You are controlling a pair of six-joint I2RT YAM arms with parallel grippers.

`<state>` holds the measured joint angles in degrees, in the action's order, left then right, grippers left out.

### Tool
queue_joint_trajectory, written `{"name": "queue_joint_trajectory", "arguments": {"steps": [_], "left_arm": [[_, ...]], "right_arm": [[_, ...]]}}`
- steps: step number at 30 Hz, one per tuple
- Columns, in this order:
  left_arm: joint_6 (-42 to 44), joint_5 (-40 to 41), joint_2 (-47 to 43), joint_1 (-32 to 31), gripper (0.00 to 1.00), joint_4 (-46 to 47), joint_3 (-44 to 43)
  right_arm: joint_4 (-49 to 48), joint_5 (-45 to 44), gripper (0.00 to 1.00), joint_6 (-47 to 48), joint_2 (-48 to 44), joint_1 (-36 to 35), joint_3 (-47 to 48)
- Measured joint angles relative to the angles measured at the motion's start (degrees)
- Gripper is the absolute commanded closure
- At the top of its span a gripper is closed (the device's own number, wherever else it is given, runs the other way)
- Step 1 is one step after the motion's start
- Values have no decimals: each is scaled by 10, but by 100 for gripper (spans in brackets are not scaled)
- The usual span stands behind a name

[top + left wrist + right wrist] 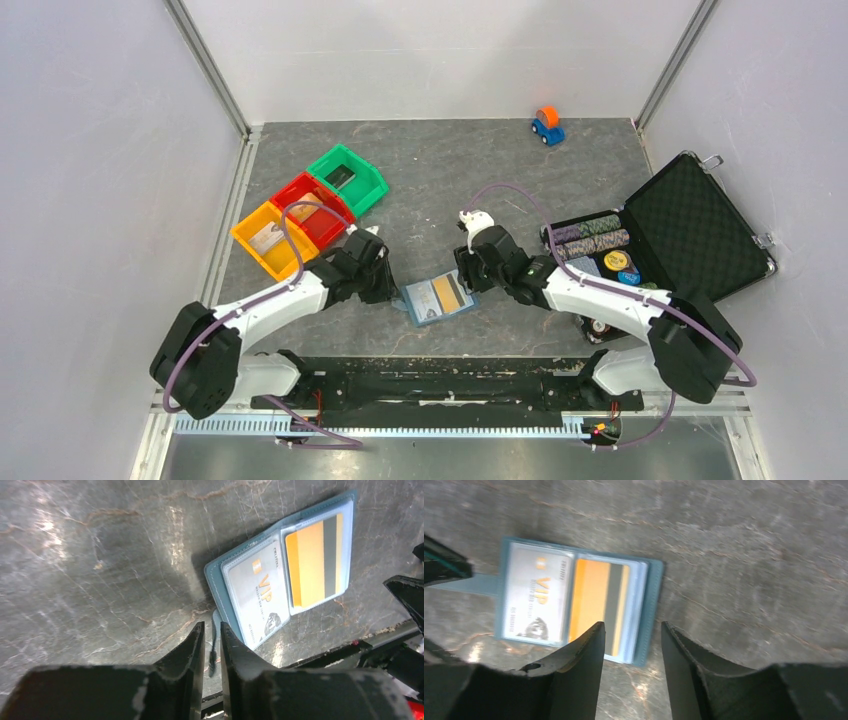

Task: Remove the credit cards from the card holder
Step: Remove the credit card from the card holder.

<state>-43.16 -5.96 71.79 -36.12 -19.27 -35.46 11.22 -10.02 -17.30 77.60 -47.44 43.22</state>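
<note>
Left wrist view: the card holder [216, 582] lies open on the table [100, 555], VIP card [257, 592] and gold card [315, 562] in its pockets! Left gripper [212, 626] hovers at its strap, jaws a sliver apart. Right gripper [631, 625] hangs over the gold-card side, jaws apart and empty.

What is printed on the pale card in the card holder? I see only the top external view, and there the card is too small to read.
Observer: In the left wrist view the pale card bears the gold letters VIP. It lies inside a clear pocket of the open card holder.
Operator: Is the right gripper holding anything?
Observer: No. Its wrist view shows the right gripper with open jaws and nothing between them, above the side of the holder where the orange card sits in its pocket.
</note>
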Motion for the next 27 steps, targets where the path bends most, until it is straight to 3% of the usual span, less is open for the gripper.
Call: {"name": "queue_joint_trajectory", "arguments": {"steps": [5,10,15,27], "left_arm": [[0,30,-2,0,61,-21,-21],[-3,24,-38,0,58,-14,-20],[-18,-25,-66,0,58,60,4],[-57,-105,-12,0,52,214,59]], "right_arm": [[-54,83,63,-8,0,17,-14],[-102,141,66,-25,8,24,-34],[-139,172,68,-38,31,33,-49],[-193,177,72,-61,59,39,-110]]}}
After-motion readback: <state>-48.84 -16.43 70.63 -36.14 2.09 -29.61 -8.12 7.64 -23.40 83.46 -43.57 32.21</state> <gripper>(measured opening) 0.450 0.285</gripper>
